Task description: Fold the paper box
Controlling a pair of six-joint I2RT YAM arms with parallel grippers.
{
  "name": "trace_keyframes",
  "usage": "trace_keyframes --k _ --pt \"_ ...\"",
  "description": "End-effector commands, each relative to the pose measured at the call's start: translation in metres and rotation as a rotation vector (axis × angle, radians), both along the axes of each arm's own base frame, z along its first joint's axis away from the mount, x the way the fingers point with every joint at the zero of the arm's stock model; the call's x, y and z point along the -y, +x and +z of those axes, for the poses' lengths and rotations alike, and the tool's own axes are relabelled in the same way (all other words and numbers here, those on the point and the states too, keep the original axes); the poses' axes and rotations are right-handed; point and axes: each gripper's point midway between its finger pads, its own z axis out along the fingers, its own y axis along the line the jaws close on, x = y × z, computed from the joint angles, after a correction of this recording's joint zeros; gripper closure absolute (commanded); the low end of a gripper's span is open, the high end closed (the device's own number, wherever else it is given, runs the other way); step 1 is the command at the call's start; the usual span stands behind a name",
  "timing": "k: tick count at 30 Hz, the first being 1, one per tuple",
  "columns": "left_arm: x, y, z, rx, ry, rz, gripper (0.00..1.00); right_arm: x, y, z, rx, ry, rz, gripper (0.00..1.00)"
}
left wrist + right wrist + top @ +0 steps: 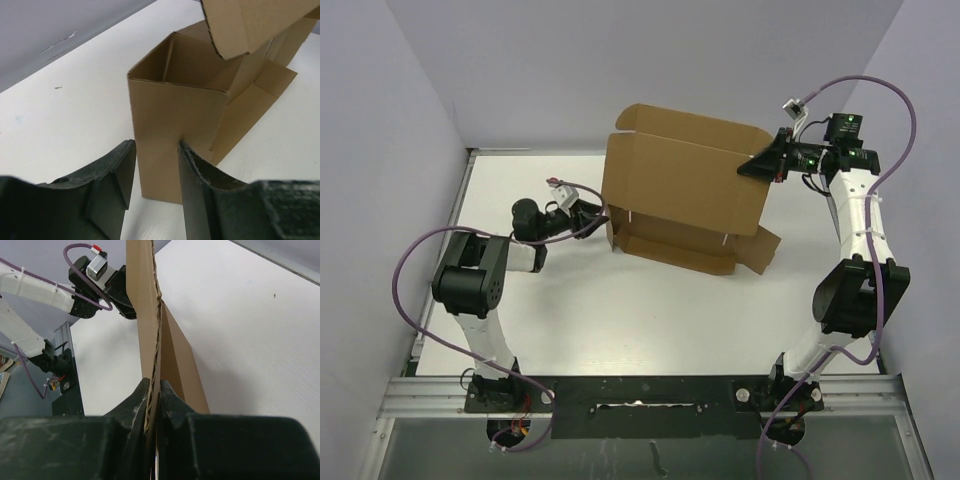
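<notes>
The paper box (680,190) is seen half folded at the middle of the white counter (620,320), with its large lid panel raised and tilted over the shallow tray. At about 2 o'clock of the box, the edge of this panel is clamped between the nearly closed fingers of the right tool (154,385). At 9 o'clock of the box, the left tool (156,147) is partly open, its fingers spaced apart just before the end wall. Nothing is seen gripped by it.
</notes>
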Motion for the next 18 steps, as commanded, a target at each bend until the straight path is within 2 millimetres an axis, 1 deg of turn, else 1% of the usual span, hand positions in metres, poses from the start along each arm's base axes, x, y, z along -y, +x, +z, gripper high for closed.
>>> trace_keyframes --k 1,7,10,14,18 --pt "0.013 -0.01 0.013 0.118 -0.046 -0.06 0.6 0.002 -0.006 0.021 0.088 -0.021 -0.006 1.0" --pt "0.019 -0.018 0.008 0.127 -0.038 -0.115 0.54 0.002 -0.007 0.023 0.092 -0.02 -0.002 1.0" --pt "0.022 -0.023 0.01 0.15 -0.036 -0.169 0.51 0.002 -0.009 0.023 0.094 -0.024 -0.004 1.0" --pt "0.02 -0.029 0.01 0.129 -0.042 -0.234 0.5 0.005 -0.01 0.024 0.093 -0.027 -0.01 1.0" --pt "0.017 -0.033 0.009 0.093 -0.047 -0.289 0.52 0.005 -0.01 0.024 0.095 -0.03 -0.01 1.0"
